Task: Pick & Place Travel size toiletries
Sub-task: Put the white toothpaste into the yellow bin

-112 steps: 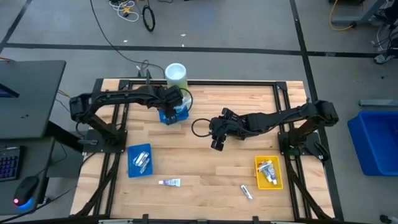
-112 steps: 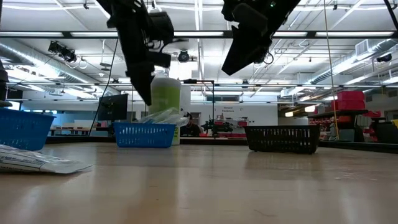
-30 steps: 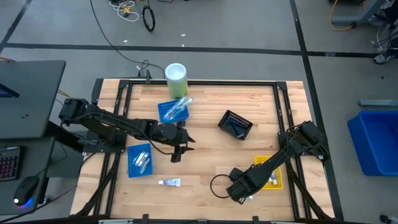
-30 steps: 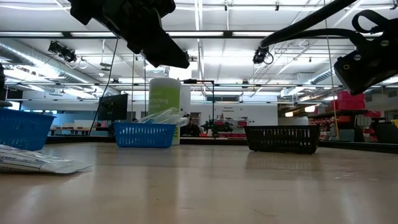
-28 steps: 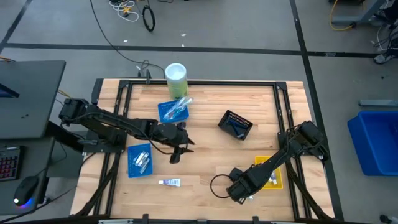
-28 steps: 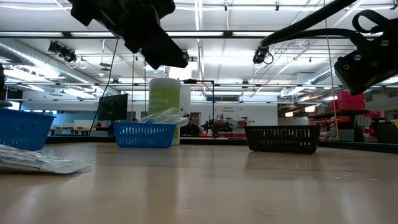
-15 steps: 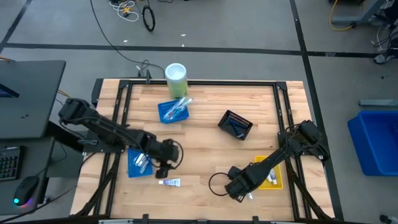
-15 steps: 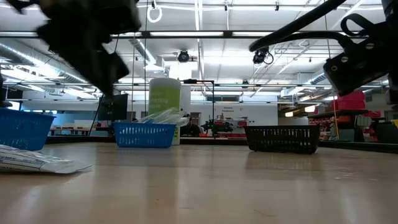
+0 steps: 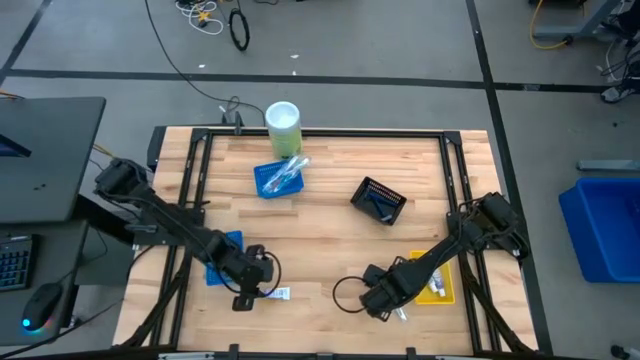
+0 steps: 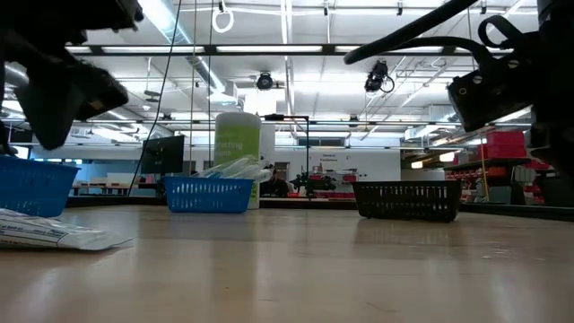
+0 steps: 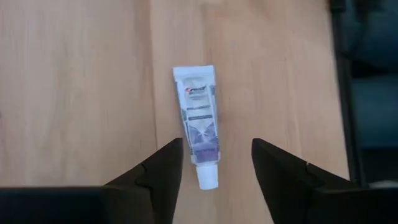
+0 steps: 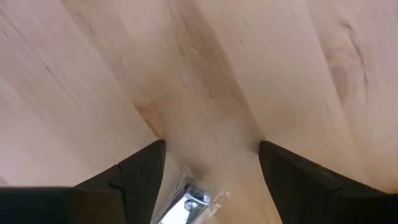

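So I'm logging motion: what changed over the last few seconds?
The left end effector swung from the far blue basket to the near edge, open above the white tube. The right end effector came down over the wrapped item. Nothing grasped; trays unmoved.

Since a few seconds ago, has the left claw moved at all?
Yes. The left claw has swung from the blue basket beside the green-and-white cylinder to the table's near edge, now open over a small white tube.

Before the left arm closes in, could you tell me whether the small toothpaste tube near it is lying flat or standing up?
Lying flat. The toothpaste tube rests lengthwise on the wooden table, cap end between the left gripper's open jaws.
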`<state>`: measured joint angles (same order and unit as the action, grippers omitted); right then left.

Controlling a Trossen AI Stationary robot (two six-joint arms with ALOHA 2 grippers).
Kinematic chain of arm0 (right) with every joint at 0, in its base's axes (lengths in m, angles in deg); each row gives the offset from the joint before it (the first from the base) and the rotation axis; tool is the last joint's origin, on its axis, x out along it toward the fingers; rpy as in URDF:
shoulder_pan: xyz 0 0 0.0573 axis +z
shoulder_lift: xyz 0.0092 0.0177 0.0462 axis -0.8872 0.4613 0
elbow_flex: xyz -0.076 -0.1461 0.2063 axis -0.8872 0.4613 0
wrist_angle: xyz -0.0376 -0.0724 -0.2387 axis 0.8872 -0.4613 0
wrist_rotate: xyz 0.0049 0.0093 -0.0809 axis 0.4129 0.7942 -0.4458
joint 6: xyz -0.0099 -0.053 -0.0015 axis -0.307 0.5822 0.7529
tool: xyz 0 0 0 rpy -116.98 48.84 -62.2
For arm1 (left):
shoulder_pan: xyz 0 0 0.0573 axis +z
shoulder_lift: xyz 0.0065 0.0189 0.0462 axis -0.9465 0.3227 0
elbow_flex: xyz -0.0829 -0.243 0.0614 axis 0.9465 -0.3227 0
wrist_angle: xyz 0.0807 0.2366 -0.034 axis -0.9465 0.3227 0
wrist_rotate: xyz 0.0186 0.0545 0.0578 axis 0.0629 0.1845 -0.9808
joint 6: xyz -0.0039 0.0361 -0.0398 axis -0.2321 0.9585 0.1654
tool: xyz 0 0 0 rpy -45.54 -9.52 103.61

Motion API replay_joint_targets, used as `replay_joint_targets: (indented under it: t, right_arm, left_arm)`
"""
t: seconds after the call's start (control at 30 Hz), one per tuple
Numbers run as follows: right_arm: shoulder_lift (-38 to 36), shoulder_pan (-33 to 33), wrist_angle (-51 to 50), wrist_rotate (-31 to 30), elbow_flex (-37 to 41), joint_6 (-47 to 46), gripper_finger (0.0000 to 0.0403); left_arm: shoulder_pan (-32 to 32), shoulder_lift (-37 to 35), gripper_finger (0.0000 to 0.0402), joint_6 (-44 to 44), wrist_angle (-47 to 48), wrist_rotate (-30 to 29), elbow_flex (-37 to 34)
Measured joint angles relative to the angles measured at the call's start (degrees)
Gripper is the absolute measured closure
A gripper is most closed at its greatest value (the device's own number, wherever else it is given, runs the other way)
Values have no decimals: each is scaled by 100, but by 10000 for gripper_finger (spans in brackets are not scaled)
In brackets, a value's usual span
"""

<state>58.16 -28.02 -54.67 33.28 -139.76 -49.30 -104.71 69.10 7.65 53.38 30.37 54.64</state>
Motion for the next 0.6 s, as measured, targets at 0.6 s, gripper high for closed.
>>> replay_joint_targets:
  t: [0.6]
  right_arm:
    - [-4, -556, 445, -435, -17, 1047, 158]
  left_arm:
    - [-250, 1389, 158, -38, -612, -378, 68]
